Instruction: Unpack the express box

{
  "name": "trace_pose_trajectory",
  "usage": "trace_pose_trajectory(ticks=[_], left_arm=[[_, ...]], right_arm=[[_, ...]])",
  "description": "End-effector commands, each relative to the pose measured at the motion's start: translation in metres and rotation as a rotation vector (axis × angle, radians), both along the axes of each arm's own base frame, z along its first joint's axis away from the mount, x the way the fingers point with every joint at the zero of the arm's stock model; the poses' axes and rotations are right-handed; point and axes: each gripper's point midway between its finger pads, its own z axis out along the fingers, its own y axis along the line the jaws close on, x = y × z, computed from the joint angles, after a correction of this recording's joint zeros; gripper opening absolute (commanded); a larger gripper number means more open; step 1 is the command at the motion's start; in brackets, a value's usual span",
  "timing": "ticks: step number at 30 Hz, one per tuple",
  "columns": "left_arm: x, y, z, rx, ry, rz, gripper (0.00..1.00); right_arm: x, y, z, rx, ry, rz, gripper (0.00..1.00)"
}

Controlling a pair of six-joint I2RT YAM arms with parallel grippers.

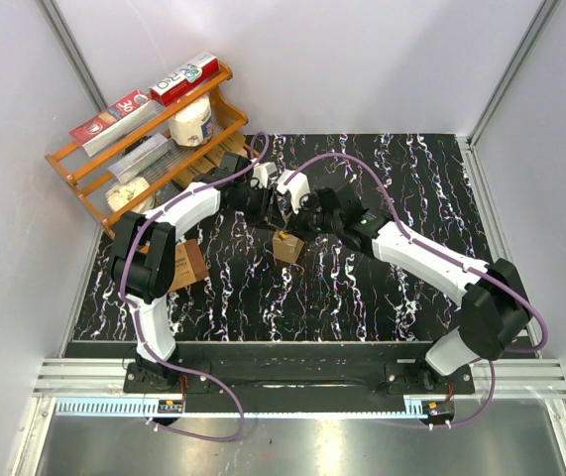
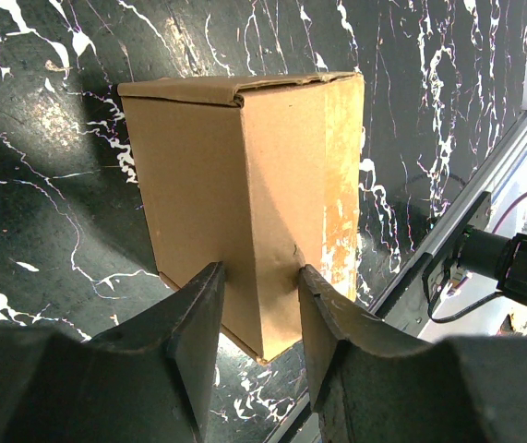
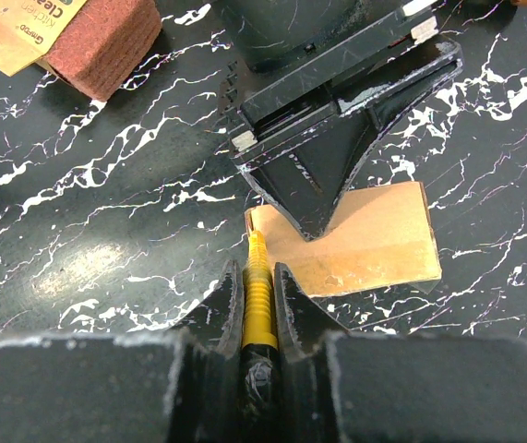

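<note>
Cutting seems in hand: left fingers (image 2: 194, 323) are part open at the express box (image 2: 245, 203) on the surface (image 3: 106, 185); right fingers (image 3: 221, 305), pinching a yellow cutter (image 3: 258, 295), hold its tip at the box's edge. Next, I judge, comes slicing the flap seam.

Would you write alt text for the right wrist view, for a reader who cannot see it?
The right hand is shut on a yellow tool, its tip at the edge of the box, which the left hand is close to. A reddish pack lies beyond on the black marbled table.
</note>
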Motion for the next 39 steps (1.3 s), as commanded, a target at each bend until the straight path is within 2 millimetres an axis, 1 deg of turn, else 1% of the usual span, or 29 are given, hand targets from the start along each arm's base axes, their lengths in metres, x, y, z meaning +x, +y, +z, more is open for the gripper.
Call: trace_pose_trajectory(ticks=[1,4,10,18,23,24,28,29,33,34,39], left_arm=[[-0.001,0.009,-0.024,0.075,0.021,0.001,0.4],[-0.002,0.01,-0.025,0.078,0.025,-0.001,0.4],[-0.002,0.011,-0.026,0.086,0.026,-0.002,0.4],[-0.001,0.012,-0.027,0.098,0.018,-0.004,0.4],[0.0,0.023,-0.033,0.167,-0.005,-0.001,0.35],[0.001,0.025,-0.034,0.178,-0.011,0.0,0.34],[0.001,0.03,-0.037,0.207,-0.021,-0.003,0.33],[0.001,0.031,-0.038,0.215,-0.021,-0.001,0.33],[0.002,0.032,-0.038,0.22,-0.026,-0.004,0.33],[0.001,0.032,-0.039,0.223,-0.024,-0.003,0.32],[0.002,0.032,-0.039,0.225,-0.028,-0.004,0.32]], right_arm=[[0.011,0.003,0.014,0.014,-0.058,-0.008,0.0],[0.011,0.003,0.008,0.001,-0.044,-0.009,0.0],[0.008,0.002,0.004,-0.005,-0.029,0.0,0.0],[0.018,-0.014,-0.008,-0.1,-0.074,-0.047,0.0],[0.019,-0.024,-0.01,-0.171,-0.11,-0.038,0.0],[0.018,-0.027,-0.014,-0.19,-0.101,-0.032,0.0],[0.016,-0.031,-0.015,-0.224,-0.092,-0.023,0.0],[0.016,-0.031,-0.011,-0.224,-0.099,-0.02,0.0],[0.016,-0.032,-0.008,-0.234,-0.101,-0.019,0.0],[0.017,-0.032,-0.01,-0.24,-0.101,-0.018,0.0],[0.022,-0.029,-0.031,-0.275,-0.066,-0.015,0.0]])
